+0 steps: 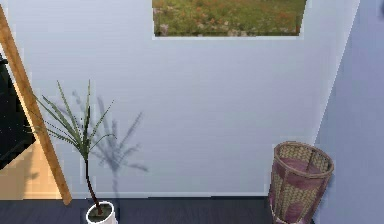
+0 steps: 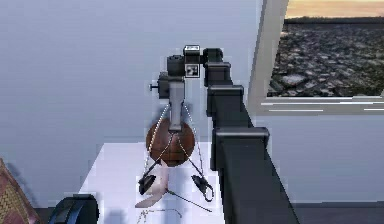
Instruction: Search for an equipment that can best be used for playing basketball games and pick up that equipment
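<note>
The main risk, as I judge it, is the basketball (image 2: 170,143) rolling. It is round and smooth and sits near the far edge of the white counter (image 2: 115,175), so a nudge from the arm could send it off, and a grasp placed off-centre could slip on the curve. In the middle of the arm side view, the ball lies just below the dark body of the gripper (image 2: 178,185). The thin fingers (image 2: 148,184) run down past it on either side. I cannot tell whether they touch it, or whether the gripper holds anything.
</note>
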Motion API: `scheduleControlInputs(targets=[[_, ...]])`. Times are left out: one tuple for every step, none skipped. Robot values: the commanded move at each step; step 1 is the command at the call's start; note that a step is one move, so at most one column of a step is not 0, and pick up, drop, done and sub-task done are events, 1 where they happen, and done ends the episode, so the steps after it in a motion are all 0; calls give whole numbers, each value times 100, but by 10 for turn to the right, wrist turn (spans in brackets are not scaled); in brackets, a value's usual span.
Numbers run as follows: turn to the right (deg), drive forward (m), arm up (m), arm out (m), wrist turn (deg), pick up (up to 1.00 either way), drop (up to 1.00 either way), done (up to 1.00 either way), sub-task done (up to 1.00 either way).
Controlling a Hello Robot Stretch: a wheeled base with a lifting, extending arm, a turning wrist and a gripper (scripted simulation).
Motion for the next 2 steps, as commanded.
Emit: scheduleControlInputs(targets=[[0,0,0,0,450,0,0,0,0],[0,0,0,0,450,0,0,0,0]])
